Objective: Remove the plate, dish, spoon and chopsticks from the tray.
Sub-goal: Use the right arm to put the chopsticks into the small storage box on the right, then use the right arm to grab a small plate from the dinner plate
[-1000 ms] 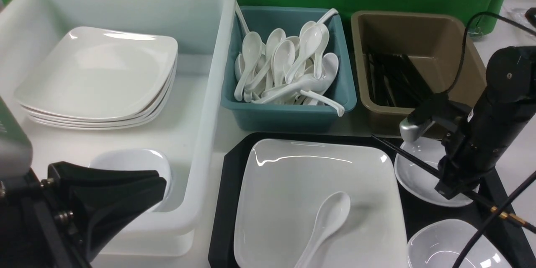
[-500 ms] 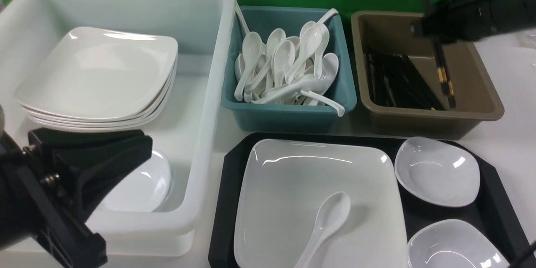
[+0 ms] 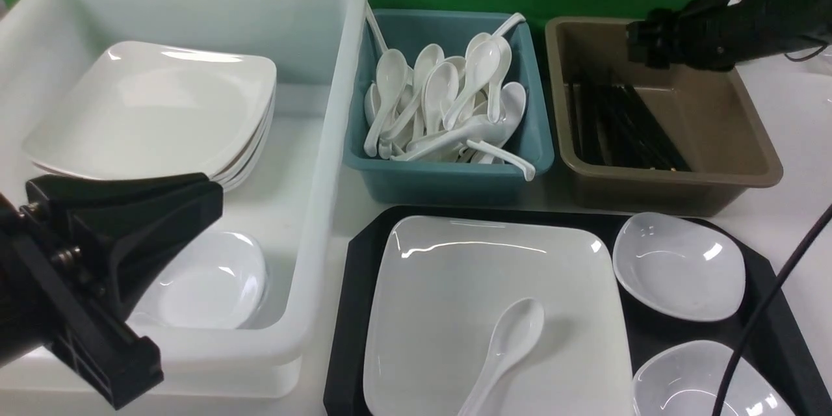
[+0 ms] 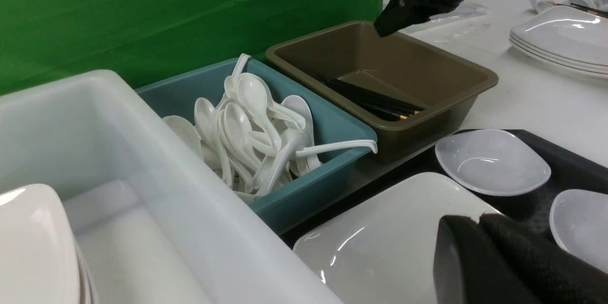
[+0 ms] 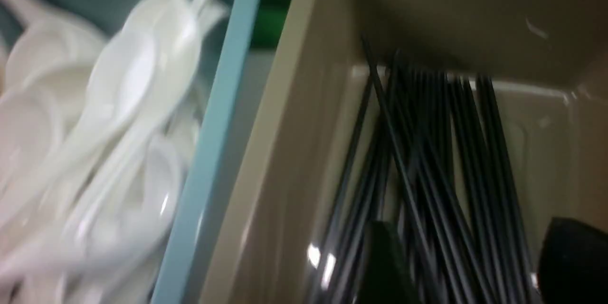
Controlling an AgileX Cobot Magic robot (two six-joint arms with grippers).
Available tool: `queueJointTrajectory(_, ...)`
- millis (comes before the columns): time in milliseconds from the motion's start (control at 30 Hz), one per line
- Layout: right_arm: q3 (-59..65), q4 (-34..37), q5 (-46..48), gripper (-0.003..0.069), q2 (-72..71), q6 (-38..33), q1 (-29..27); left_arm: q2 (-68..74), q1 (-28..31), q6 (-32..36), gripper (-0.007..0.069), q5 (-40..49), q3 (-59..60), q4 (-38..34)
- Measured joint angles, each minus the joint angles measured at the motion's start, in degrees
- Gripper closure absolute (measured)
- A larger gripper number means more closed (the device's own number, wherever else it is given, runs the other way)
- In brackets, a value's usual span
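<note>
Chopsticks [image 3: 624, 130] off the tray [image 3: 351, 286], lying as a black bundle in the brown bin [image 3: 728, 143], along its left side. Can't pick any one pair out of that pile, tbh. Right gripper [image 5: 470, 266] up over the bin's far end, fingers spread apart with nothing between them, just looking down on the sticks. Left gripper [image 3: 208, 198] high at the front left, in front of the white tub [image 3: 325, 143], jaws pressed together on nothing.

Big square plate [image 3: 455, 273] flat on the tray, filling most of its left and middle. Soup spoon [image 3: 510, 338] inside the plate, bowl up, handle running toward the near edge. On the tray's right side, far dish [image 3: 676, 266] and near dish [image 3: 702, 383], close but not touching.

Behind the tray, teal bin [image 3: 448, 182] heaped with white spoons, between tub and brown bin. Inside the tub, stack of square plates [image 3: 149, 110] plus one small dish [image 3: 208, 279].
</note>
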Motion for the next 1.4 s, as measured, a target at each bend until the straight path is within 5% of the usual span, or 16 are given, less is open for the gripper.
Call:
queueJointTrajectory(133,2.1,-5.6,20.3,0.045,-9.7,0.0,1.3,0.0,0.0,0.0,0.0608,0.3,0.0,0.6)
queueJointTrajectory(267,11.8,-9.8,28.8,0.0521,-17.9,0.9,6.5,0.0,0.0,0.1,0.0608,1.8,0.0,0.8)
queueJointTrajectory(400,25.7,-14.0,31.4,0.0473,-25.2,2.2,14.5,0.0,0.0,0.2,0.0608,2.9,0.0,0.8)
queueJointTrajectory(533,37.0,-15.0,30.8,0.0335,-30.3,2.8,22.3,0.0,0.0,0.2,0.0608,2.9,0.0,0.8)
queueJointTrajectory(667,45.6,-15.2,26.6,0.0194,-31.5,5.3,28.4,0.0,0.0,0.4,0.0608,2.9,0.0,0.8)
queueJointTrajectory(800,51.4,-15.3,19.5,0.0136,-31.1,7.3,31.0,0.0,0.0,0.4,0.0608,2.9,0.0,0.8)
queueJointTrajectory(1233,55.1,-22.0,8.6,0.0229,-22.5,8.1,31.1,0.0,0.0,0.7,0.0608,4.3,0.0,0.6)
queueJointTrajectory(1400,55.1,-22.4,8.2,0.0368,-21.9,8.1,31.1,0.0,0.0,1.1,0.0608,4.7,0.0,0.6)
